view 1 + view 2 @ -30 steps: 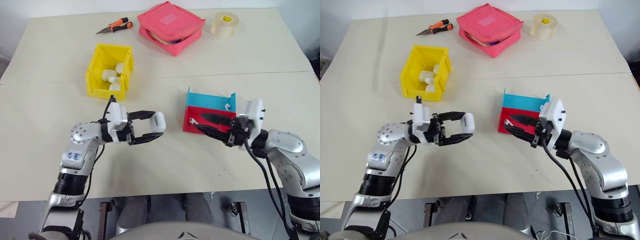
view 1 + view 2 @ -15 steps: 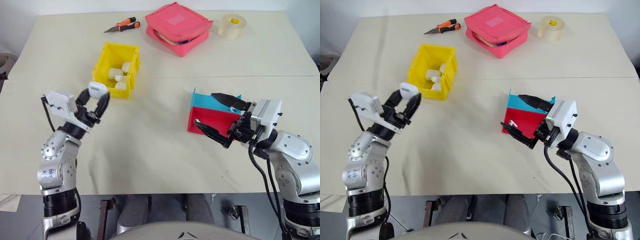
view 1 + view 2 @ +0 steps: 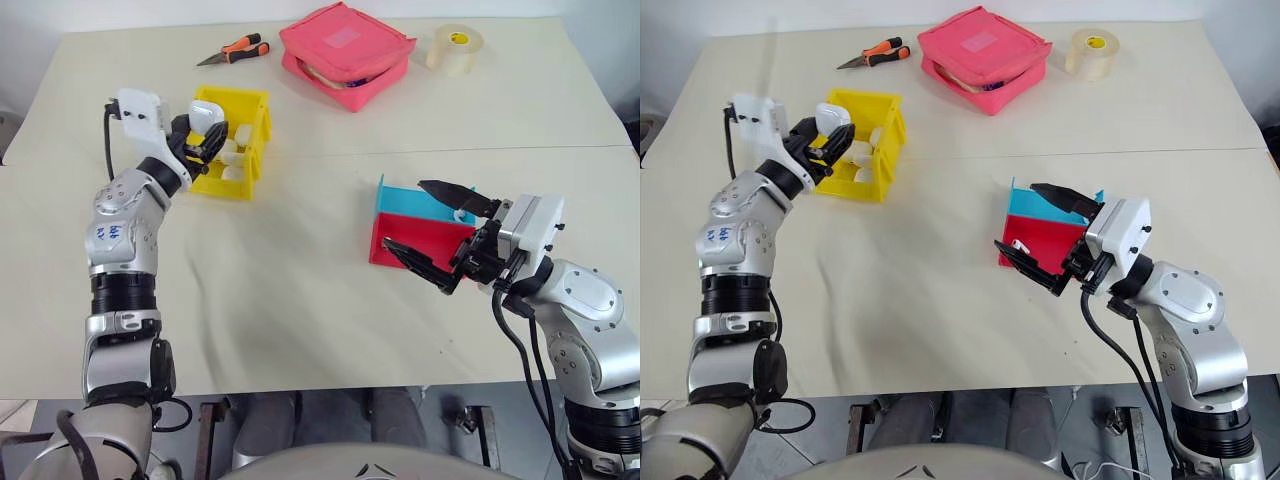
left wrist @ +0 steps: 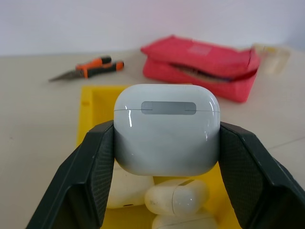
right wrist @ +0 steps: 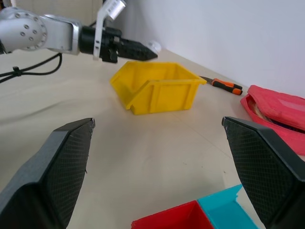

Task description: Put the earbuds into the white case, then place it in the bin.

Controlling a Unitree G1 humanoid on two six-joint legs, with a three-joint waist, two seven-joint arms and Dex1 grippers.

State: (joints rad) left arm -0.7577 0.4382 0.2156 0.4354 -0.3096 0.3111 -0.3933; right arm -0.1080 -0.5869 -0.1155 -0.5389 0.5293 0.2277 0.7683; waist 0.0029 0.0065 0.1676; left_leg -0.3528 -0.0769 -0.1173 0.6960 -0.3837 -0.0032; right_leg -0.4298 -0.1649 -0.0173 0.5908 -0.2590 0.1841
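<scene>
Left gripper (image 3: 207, 133) clamped on the white case (image 4: 167, 128), one black finger on each side, lid closed and facing up; it hangs above the left side of the yellow bin (image 3: 252, 150), not inside it and not touching the walls; wrist view puts the case over the bin's open top with three more white cases (image 4: 175, 196) lying on the bin floor beneath it; those sit loosely against each other.

Right gripper (image 3: 436, 229) spread wide with nothing between the fingers; it hovers over the front edge of the blue-and-red tray (image 3: 412, 203); one finger over the blue half, the other in front of the red half; cannot tell whether either finger touches the tray; a small white piece (image 3: 457, 213) shows in the blue half next to the upper finger, too small to say whether it's an earbud.

Bin stands on the left side of the table (image 3: 300, 290), well apart from the tray on the right; behind the bin lie orange-handled pliers (image 3: 230, 51); to their right a pink zip pouch (image 3: 344, 52), partly unzipped; a roll of clear tape (image 3: 453, 48) just past the pouch toward the far right corner.
</scene>
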